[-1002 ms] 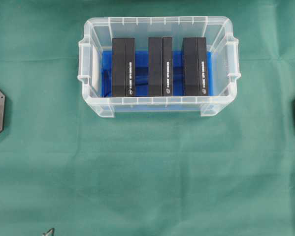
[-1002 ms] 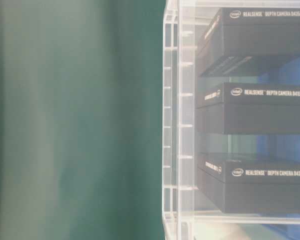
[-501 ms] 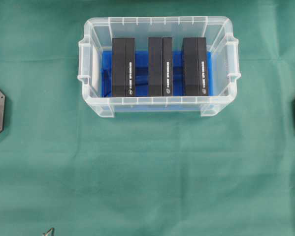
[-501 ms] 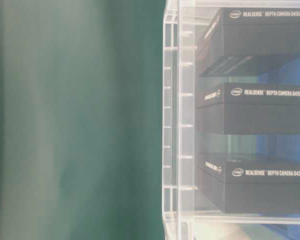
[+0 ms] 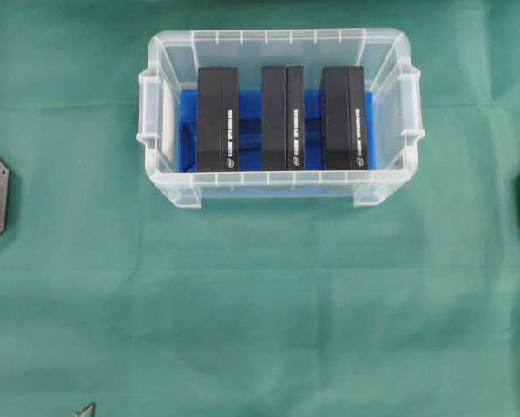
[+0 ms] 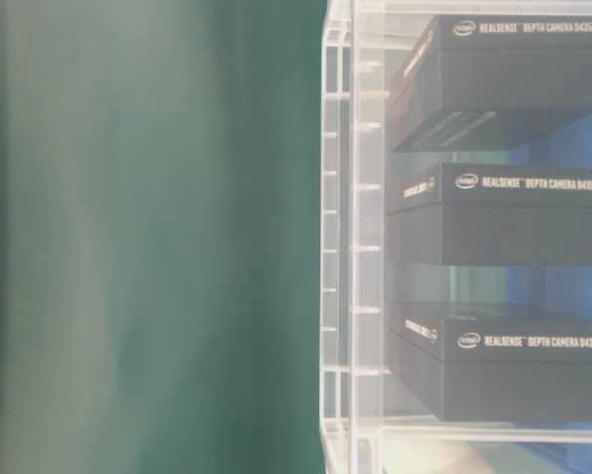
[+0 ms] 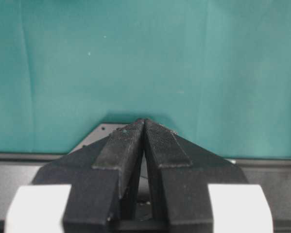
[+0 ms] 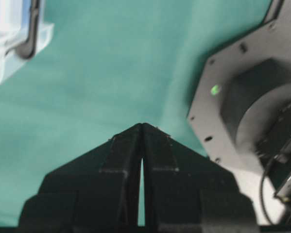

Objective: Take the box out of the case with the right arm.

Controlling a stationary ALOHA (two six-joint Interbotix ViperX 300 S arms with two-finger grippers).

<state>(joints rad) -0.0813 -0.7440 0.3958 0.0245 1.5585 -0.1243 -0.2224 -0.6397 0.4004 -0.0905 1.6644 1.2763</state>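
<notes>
Right gripper (image 8: 142,127) has its fingers pressed together with nothing between them, hanging over bare green cloth (image 8: 111,73); I see a corner of the case (image 8: 9,43) in the upper left of its wrist view and a black arm base (image 8: 242,97) at the right. Left gripper (image 7: 144,122) is likewise closed on nothing, above the cloth near a black base plate edge.

From overhead, the case (image 5: 398,52) sits in the upper middle of the frame, its blue lining showing. Three black boxes stand inside it in a row: the left box (image 5: 217,119), the middle box (image 5: 282,117) and the right box (image 5: 344,117), apart from each other. In the table-level view the case fills the right side.
</notes>
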